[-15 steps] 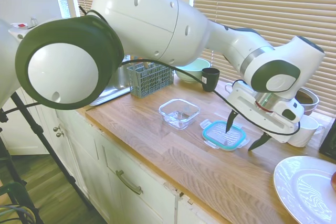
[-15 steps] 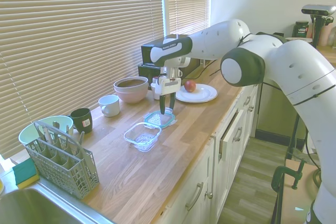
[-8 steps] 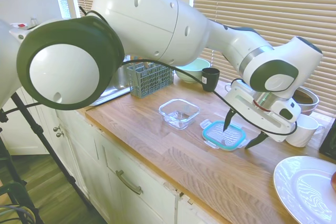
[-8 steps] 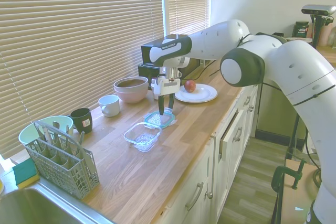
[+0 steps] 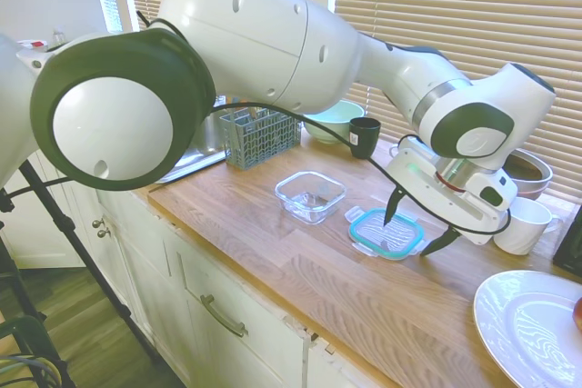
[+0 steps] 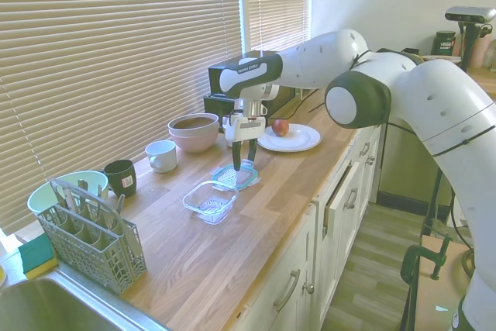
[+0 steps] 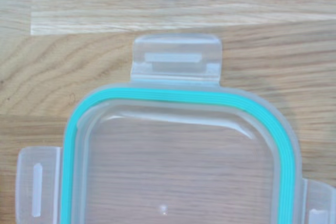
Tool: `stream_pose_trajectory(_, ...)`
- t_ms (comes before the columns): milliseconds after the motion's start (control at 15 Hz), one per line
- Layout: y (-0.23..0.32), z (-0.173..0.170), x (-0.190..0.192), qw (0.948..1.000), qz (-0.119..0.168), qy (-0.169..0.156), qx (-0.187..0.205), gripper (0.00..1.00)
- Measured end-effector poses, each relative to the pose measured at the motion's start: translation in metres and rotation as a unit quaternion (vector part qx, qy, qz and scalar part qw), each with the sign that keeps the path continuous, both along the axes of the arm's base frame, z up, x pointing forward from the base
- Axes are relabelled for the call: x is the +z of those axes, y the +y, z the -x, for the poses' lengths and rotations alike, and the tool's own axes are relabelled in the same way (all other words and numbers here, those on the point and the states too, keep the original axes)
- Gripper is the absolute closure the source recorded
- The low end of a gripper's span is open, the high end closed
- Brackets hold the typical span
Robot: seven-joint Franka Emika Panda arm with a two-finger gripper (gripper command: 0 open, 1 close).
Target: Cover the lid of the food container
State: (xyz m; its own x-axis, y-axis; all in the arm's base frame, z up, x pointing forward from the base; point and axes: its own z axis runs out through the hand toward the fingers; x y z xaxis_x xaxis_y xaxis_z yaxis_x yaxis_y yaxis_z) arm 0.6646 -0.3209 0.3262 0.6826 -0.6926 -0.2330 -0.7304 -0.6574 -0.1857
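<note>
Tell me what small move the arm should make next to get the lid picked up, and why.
Probably lower a little further and then close. The gripper is open, its fingers straddling the rim of the lid, which lies flat on the counter beside the food container, not yet grasped.

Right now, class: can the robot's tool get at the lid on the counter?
Probably yes. The open tool hangs just above the lid, fingers on either side of its rim. Nothing lies on the lid, and the glass container stands apart beside it.
</note>
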Motion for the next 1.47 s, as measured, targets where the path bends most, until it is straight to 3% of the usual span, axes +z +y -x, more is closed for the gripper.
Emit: stream_pose_trajectory(1467,0.0,-0.002,-0.01,0.9999,-0.008,0.003,-0.007,1.0)
